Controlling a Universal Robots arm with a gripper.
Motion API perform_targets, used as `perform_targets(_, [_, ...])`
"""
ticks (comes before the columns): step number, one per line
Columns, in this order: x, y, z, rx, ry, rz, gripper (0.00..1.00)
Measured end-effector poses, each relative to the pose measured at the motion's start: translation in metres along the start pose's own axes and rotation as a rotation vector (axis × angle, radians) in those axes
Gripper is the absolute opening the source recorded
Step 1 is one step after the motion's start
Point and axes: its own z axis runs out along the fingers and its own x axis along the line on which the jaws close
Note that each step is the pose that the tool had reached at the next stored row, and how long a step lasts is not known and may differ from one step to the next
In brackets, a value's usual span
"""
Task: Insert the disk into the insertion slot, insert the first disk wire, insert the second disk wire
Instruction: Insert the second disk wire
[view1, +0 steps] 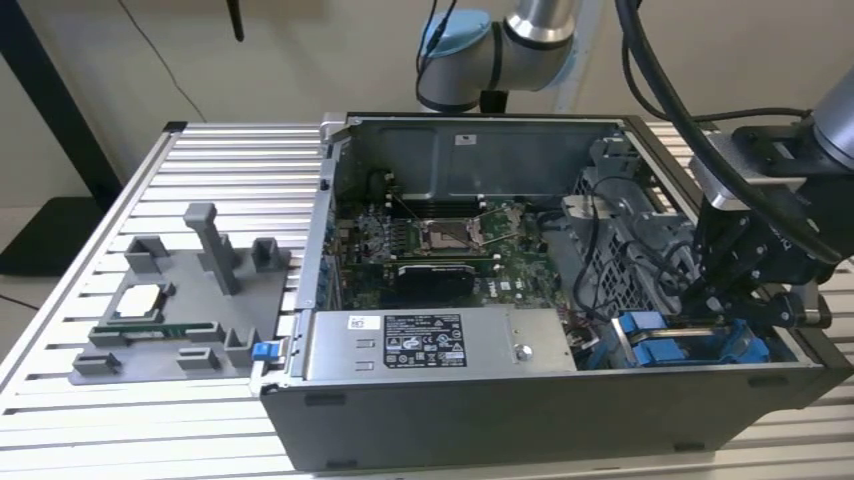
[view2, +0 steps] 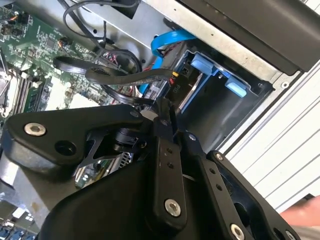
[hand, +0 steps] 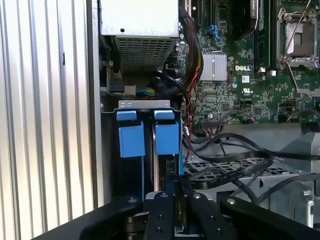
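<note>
The disk (hand: 167, 137) stands on edge inside the insertion slot (hand: 145, 104), at the case's front corner on the exterior view's right; its blue frame (view1: 654, 345) shows there. My gripper (view1: 722, 303) hangs right over the disk's rear end. In both wrist views the fingers (view2: 161, 150) are drawn together, and the gripper (hand: 178, 192) seems shut on the plug of a black flat disk wire (hand: 235, 167). That wire loops back over the grey cage. A blue cable (view2: 165, 42) curls beside the disk (view2: 192, 90). The plug's seat is hidden by the fingers.
The motherboard (view1: 441, 235) fills the case floor. A grey power-supply box (view1: 441, 345) lies along the front wall. Loose black cables (view2: 100, 75) crowd the space by the bay. A grey fixture with parts (view1: 174, 310) sits on the slatted table on the exterior view's left.
</note>
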Motion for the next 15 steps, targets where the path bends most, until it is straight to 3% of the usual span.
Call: perform_targets(15, [0.0004, -0.0015, 0.0043, 0.0018, -0.0001, 0.000, 0.00])
